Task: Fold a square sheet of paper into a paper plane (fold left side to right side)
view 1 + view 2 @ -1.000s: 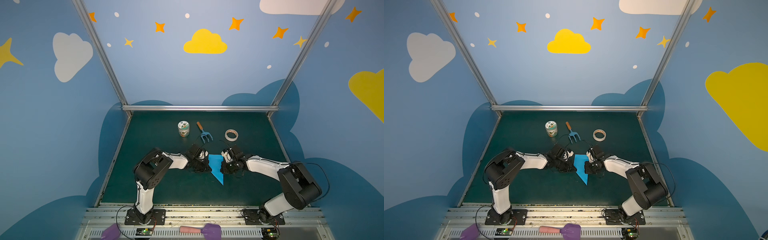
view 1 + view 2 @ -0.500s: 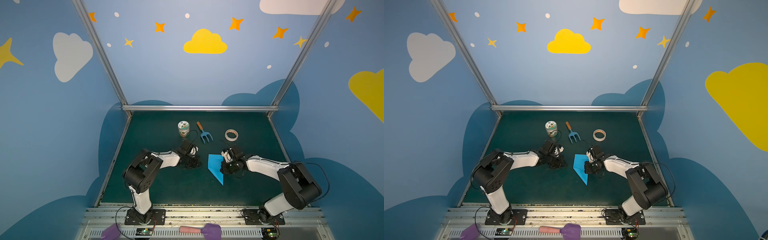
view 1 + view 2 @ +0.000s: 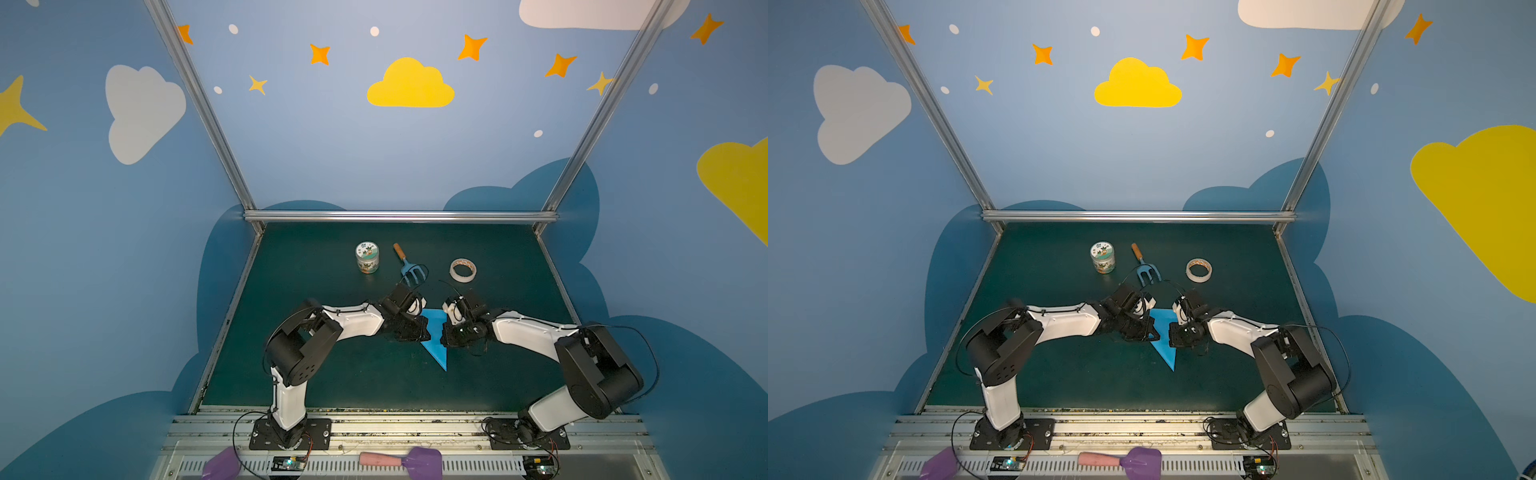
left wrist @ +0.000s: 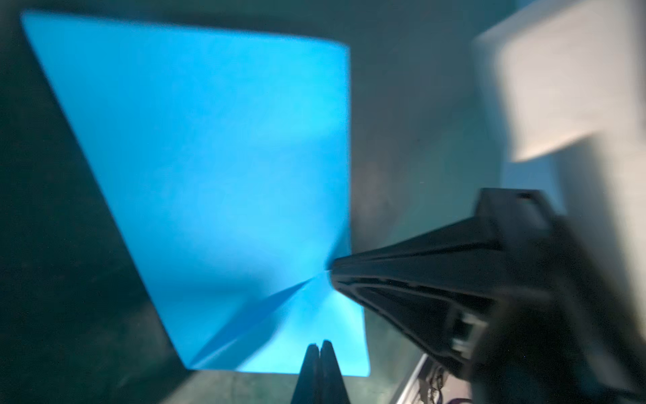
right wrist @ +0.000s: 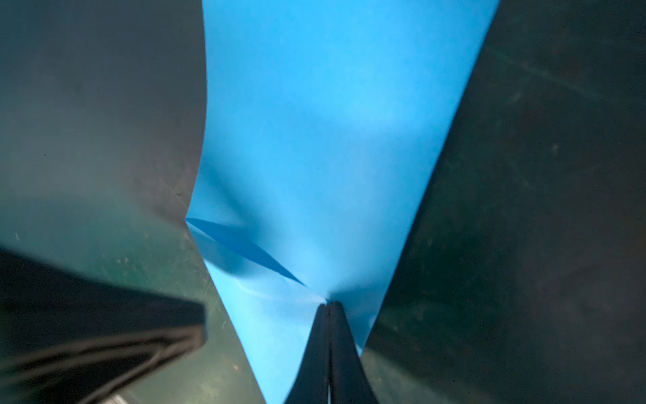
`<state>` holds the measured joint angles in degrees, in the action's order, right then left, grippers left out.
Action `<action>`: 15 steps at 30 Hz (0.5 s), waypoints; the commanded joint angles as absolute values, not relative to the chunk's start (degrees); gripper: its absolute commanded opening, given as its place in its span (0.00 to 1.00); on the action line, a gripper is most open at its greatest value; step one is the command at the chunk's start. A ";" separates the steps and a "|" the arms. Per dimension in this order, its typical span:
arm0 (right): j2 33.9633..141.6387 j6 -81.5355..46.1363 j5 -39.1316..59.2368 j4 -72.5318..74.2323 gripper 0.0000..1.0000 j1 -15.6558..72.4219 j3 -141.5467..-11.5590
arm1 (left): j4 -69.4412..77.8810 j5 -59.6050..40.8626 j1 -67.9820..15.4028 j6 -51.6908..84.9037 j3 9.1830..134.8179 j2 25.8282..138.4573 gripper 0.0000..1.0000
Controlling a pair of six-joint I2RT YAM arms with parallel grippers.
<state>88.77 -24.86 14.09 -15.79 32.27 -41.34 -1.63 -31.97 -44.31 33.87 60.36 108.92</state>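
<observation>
The thin sky-blue square sheet of paper point(image 3: 436, 338), creased into a narrow triangle, lies on the dark green table mat point(image 3: 332, 374) between the two grippers. Its long axis runs far to near; the sharp point faces the robot bases and the broad edge faces the back wall.

Both top views show only part of the outline; only the wrist views show a darker raised fold point(image 5: 244, 245) running across the paper from the right tool's tip.

The black left gripper point(image 4: 320, 349) is fully closed, tip over one paper edge; contact cannot be told. The black right gripper point(image 5: 328, 309) is fully closed, tip pressed onto the paper, not clamped around it.

Farther back stand a white round jar point(image 3: 367, 257) with a green printed label, too small to read; a blue three-pronged fork point(image 3: 413, 270) with a wooden handle; a beige tape roll point(image 3: 463, 270).
</observation>
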 commanded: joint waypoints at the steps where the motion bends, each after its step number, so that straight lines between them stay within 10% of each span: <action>1: 91.96 -25.05 10.90 -17.12 0.00 32.27 -39.99 | -2.45 -31.08 -44.12 33.01 59.97 110.57 0.04; 11: 90.97 -24.35 11.55 -18.28 0.01 32.15 -41.00 | -1.50 -26.82 -44.17 33.38 56.65 111.93 0.04; 15: 86.25 -23.90 11.86 -21.98 0.35 32.21 -43.76 | -1.75 -26.20 -44.54 33.84 56.07 111.86 0.04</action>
<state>88.16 -24.58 14.28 -16.91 32.42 -42.39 1.67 -30.79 -44.29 33.74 58.08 110.56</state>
